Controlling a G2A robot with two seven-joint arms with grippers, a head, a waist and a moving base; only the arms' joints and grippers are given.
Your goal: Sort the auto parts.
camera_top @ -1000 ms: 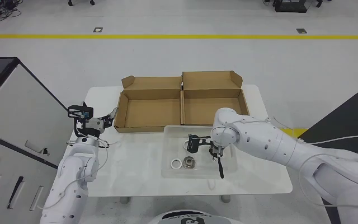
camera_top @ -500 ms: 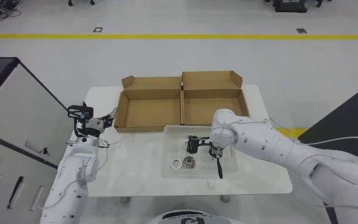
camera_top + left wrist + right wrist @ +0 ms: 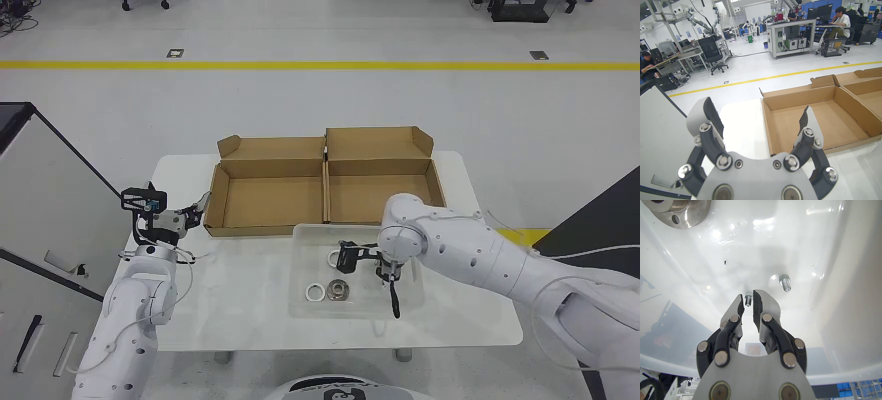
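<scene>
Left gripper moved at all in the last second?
No. The left gripper sits in the same spot beside the corner of the left cardboard box.

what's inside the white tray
A flanged metal hub, a ring beside it, another small part, a loose bolt, and a second bolt between the right gripper's fingers. The arm covers part of the tray from above, hiding anything beneath.

The left arm (image 3: 135, 310) reaches forward along the table's left side, the left gripper (image 3: 757, 107) held level with its fingers spread wide. The right arm (image 3: 470, 255) is extended inward with the wrist bent down. The right gripper (image 3: 748, 293) has its fingers close together, seemingly with a narrow gap between them.
</scene>
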